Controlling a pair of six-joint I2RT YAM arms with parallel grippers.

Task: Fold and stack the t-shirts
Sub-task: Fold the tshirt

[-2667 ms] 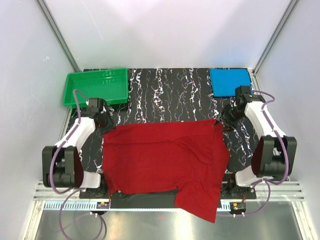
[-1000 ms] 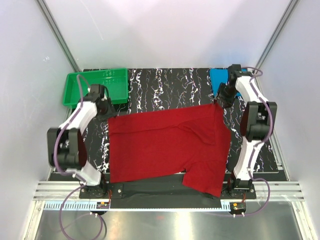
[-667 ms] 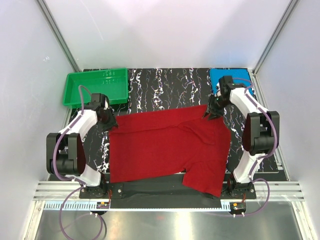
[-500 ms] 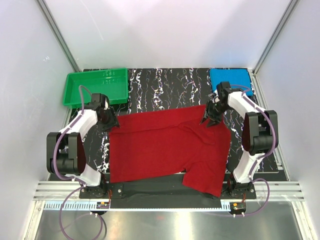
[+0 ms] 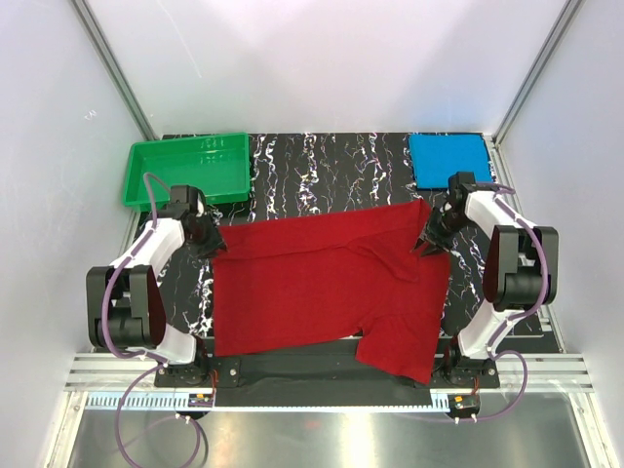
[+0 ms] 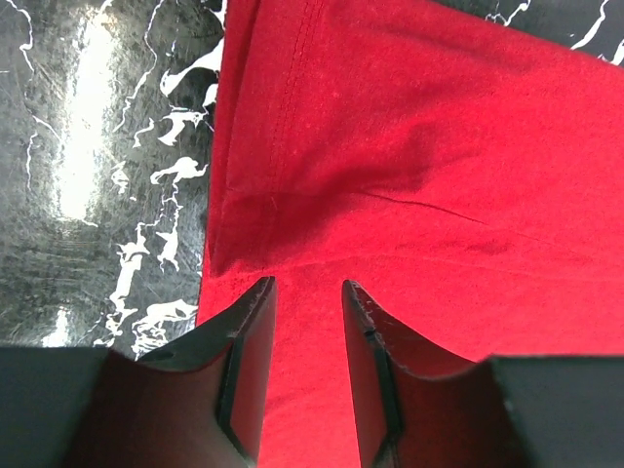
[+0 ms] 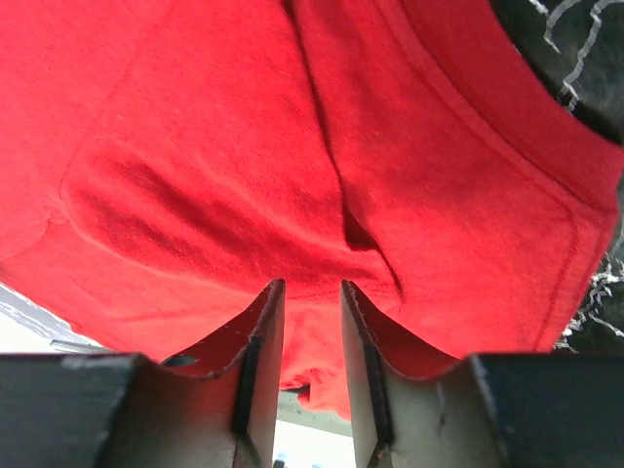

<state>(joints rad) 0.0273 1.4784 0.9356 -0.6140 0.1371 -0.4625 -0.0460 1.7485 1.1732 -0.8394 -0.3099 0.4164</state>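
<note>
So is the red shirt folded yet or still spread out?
Mostly spread: the red shirt lies open across the table, with only its far side doubled over. The blue shirt is a folded rectangle.

A black worktop (image 5: 322,175) veined with white marbling sat inside plain white walls (image 5: 322,58), framed by slanting aluminium posts (image 5: 112,68). Ribbed metal rails (image 5: 322,375) ran along its near edge, above a brushed steel floor panel (image 5: 322,434). Lighting was soft and even.

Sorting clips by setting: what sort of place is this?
Probably a lab test cell: plain white walls with metal framing, a black marbled table, a deep red cloth t-shirt and a folded bright blue t-shirt.
</note>
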